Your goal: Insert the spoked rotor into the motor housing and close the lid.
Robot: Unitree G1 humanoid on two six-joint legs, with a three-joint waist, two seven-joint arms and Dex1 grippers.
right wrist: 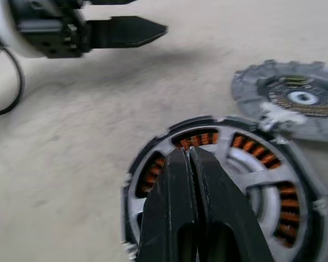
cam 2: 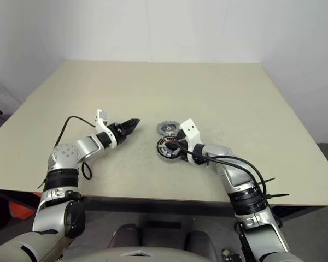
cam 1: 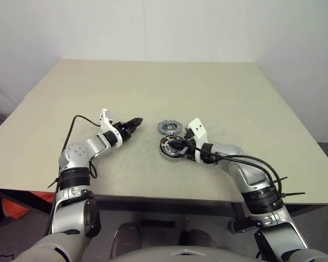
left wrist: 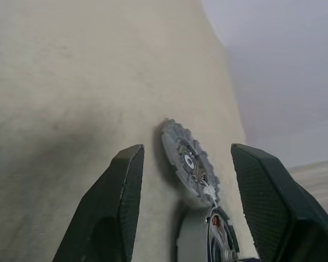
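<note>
- Sitting nearest: right gripper point(right wrist: 188, 158), fingers pressed together, tips resting over the spoked rotor point(right wrist: 251, 180), gripping nothing.
- Rotor lying seated in the motor housing point(cam 1: 165, 151), copper windings showing between spokes.
- Lid point(cam 1: 169, 128) lying flat on the table point(cam 1: 153, 82), touching the housing's far edge.
- Left gripper point(cam 1: 135, 123) hovering parted and empty, pointing at the lid from just beside.

spoked rotor point(right wrist: 246, 164) hub hidden behind right claw point(right wrist: 188, 155) — near rim cut off
</note>
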